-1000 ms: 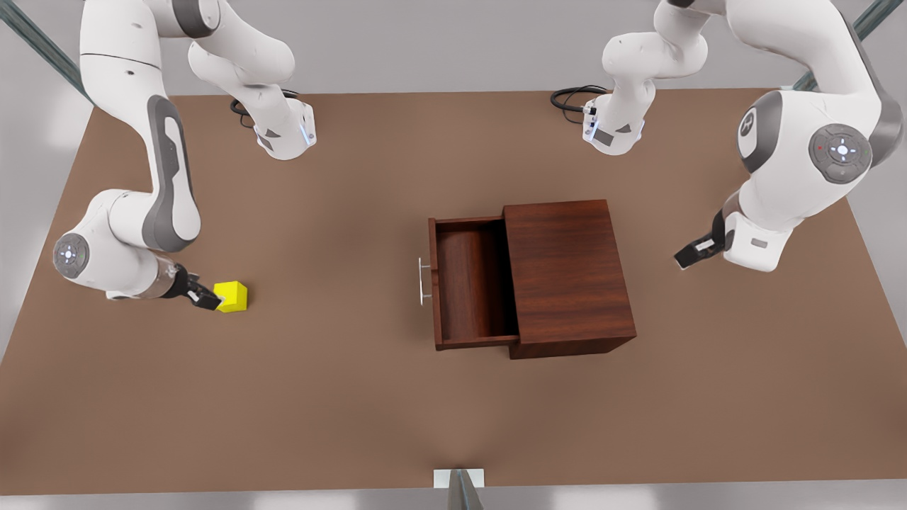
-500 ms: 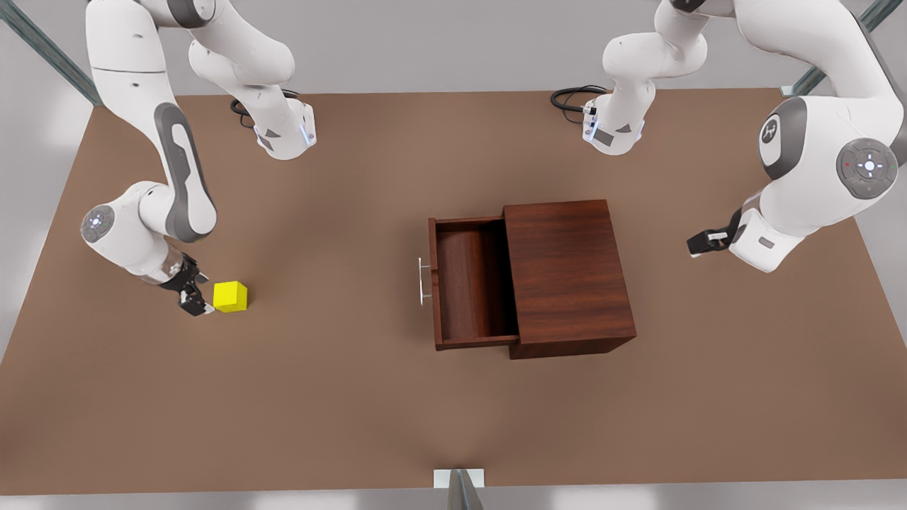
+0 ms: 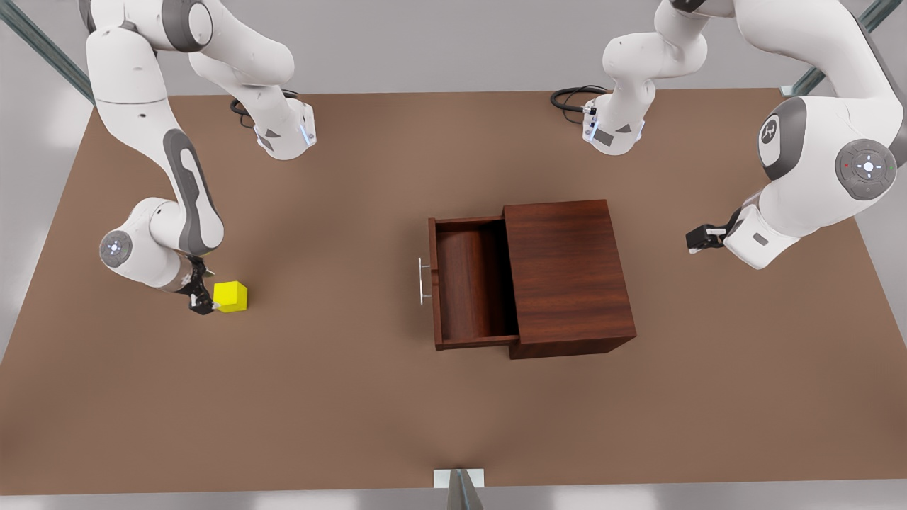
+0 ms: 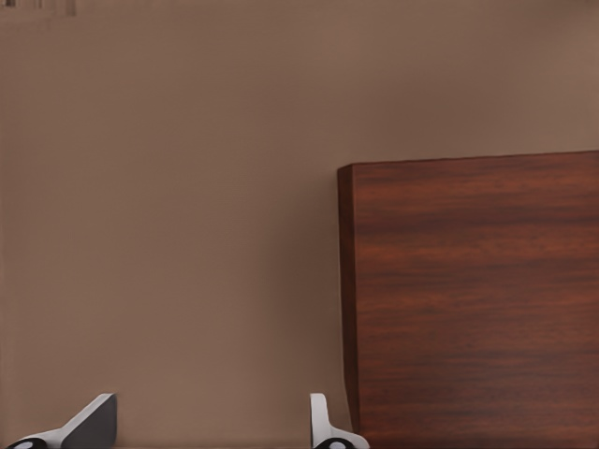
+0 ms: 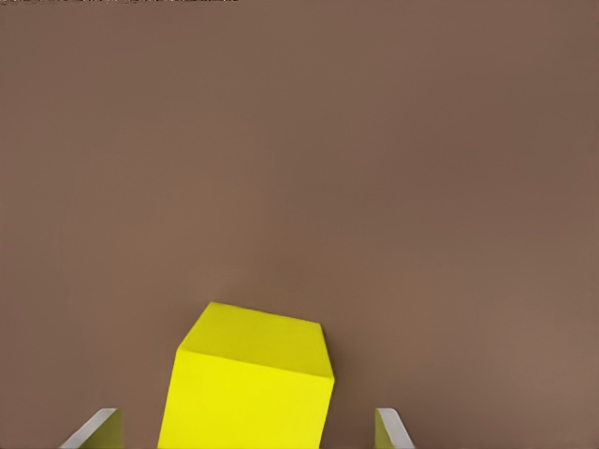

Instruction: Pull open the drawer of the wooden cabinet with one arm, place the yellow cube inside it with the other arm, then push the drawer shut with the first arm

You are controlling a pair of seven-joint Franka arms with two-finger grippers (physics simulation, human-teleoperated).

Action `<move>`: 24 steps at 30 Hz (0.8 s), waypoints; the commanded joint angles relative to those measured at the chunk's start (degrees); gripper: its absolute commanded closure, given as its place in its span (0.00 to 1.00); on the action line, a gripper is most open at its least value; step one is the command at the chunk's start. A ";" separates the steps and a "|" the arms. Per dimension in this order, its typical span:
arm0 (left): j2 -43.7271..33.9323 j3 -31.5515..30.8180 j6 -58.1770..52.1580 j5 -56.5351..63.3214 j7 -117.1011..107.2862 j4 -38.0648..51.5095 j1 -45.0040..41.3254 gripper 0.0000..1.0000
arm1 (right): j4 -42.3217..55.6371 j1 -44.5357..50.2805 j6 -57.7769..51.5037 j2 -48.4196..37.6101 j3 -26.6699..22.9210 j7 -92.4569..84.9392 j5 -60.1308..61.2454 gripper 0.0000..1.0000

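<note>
Front view puts the wooden cabinet [image 3: 570, 276] a little toward 3 o'clock from the middle of the brown table [image 3: 319, 397]. Its drawer [image 3: 471, 283] stands pulled out toward 9 o'clock, the inside bare, and the thin silver handle [image 3: 423, 281] sits on the drawer's front at the 9 o'clock end.

Far off toward 9 o'clock, well apart from the cabinet, the yellow cube [image 3: 231, 297] rests flat on the table. The right gripper [image 3: 200, 304] is low beside it, at the cube's 9 o'clock face, touching or nearly touching. In the right wrist view the cube [image 5: 251, 385] sits between the two pale fingertips [image 5: 96, 430], one on each side with a gap of table showing between each tip and the cube, so the fingers are spread and not yet grasping it.

The left gripper [image 3: 701, 238] hangs above the table at 3 o'clock of the cabinet, clear of its back end, and waits there. From the left wrist view the cabinet's [image 4: 477, 299] closed back part lies ahead, with the gripper's fingertips [image 4: 89, 426] set wide apart and nothing between them, one tip close beside the cabinet's edge.

Black cables [image 3: 574, 95] curl by the arm bases at the table's 12 o'clock edge.
</note>
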 commanded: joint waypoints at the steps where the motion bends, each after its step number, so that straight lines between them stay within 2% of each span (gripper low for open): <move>1: -0.06 -0.03 0.03 0.20 5.84 0.03 0.00 0.00 | -0.08 -0.05 1.88 0.44 -0.01 6.44 0.04 0.00; 18: 0.03 -0.03 0.20 0.20 5.93 -0.94 0.44 0.00 | -2.01 1.53 11.54 5.97 0.43 7.50 -0.40 0.00; 24: 0.03 -0.12 0.29 0.29 5.93 -0.94 0.35 0.00 | -2.01 2.24 11.72 6.50 0.34 7.85 -0.40 0.00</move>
